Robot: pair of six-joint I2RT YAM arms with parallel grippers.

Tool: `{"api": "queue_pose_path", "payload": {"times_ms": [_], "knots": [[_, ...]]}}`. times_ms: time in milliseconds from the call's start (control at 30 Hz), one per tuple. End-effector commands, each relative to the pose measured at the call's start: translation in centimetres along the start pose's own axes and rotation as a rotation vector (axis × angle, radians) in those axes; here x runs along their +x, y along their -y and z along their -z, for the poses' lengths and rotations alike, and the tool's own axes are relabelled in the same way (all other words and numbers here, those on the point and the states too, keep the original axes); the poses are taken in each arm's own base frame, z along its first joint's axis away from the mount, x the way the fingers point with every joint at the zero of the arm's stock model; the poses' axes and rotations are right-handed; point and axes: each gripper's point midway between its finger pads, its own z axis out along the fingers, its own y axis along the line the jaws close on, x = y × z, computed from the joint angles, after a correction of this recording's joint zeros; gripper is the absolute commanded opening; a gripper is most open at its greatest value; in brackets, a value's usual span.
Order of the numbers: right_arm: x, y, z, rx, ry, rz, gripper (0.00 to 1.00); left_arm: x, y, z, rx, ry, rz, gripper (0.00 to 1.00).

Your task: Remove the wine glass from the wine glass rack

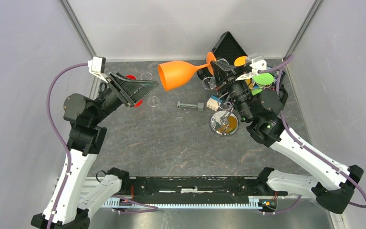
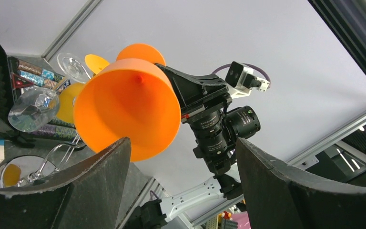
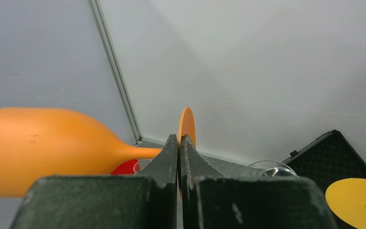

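The orange wine glass [image 1: 178, 74] hangs level in the air, off the wine glass rack, its bowl [image 2: 126, 107] pointing left and its foot [image 3: 187, 125] to the right. My right gripper [image 3: 178, 138] is shut on the edge of that foot; from above, the right gripper [image 1: 215, 67] sits at the back right. The left gripper [image 1: 147, 93] stands open just left of the bowl's rim, with nothing between its fingers [image 2: 107, 164]. The wine glass rack [image 1: 224, 123], silver wire on a round mirrored base [image 2: 14, 172], stands below the right arm.
A black case [image 1: 228, 46] lies open at the back right with clear glasses [image 2: 33, 109], yellow discs [image 3: 357, 200] and a green disc [image 1: 263, 78] around it. A grey bolt-like part [image 1: 190, 105], a red piece [image 1: 131, 78] and small clear glasses [image 1: 153, 100] lie on the table.
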Motion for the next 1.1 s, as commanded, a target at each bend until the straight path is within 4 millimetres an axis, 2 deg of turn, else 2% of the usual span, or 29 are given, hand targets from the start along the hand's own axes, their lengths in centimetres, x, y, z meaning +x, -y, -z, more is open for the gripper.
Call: {"api": "queue_pose_path", "payload": {"times_ms": [0, 133, 333, 533, 733, 833, 867, 1000, 1067], "knots": [[-1.3, -0.8, -0.6, -0.025, 0.061, -0.031, 0.0, 0.2, 0.5, -0.3, 0.034, -0.01, 0.044, 0.85], [-0.4, -1.8, -0.8, -0.061, 0.039, 0.01, 0.0, 0.2, 0.1, -0.7, 0.024, -0.015, 0.064, 0.84], [0.5, -3.4, -0.9, -0.103, 0.028, 0.132, 0.0, 0.5, -1.3, -1.1, -0.025, -0.022, 0.102, 0.72], [1.3, -4.3, -0.5, -0.085, 0.024, 0.236, 0.0, 0.7, -3.1, -1.2, -0.088, -0.016, 0.124, 0.44], [1.8, -4.2, -0.3, -0.069, 0.021, 0.25, 0.0, 0.8, -3.5, -1.3, -0.1, -0.018, 0.128, 0.02], [1.7, -4.3, -0.2, -0.072, 0.021, 0.246, 0.0, 0.8, -3.7, -1.3, -0.103, -0.02, 0.112, 0.02], [1.6, -4.3, -0.2, -0.074, 0.021, 0.244, 0.05, 0.7, -3.6, -1.2, -0.101, -0.017, 0.099, 0.02], [1.0, -4.2, 0.3, -0.082, 0.027, 0.234, 0.54, 0.4, -3.8, -0.9, -0.141, -0.005, 0.042, 0.02], [0.6, -4.1, 0.5, -0.086, 0.027, 0.229, 0.69, -0.3, -4.3, -0.5, -0.196, 0.02, -0.023, 0.02]]}}
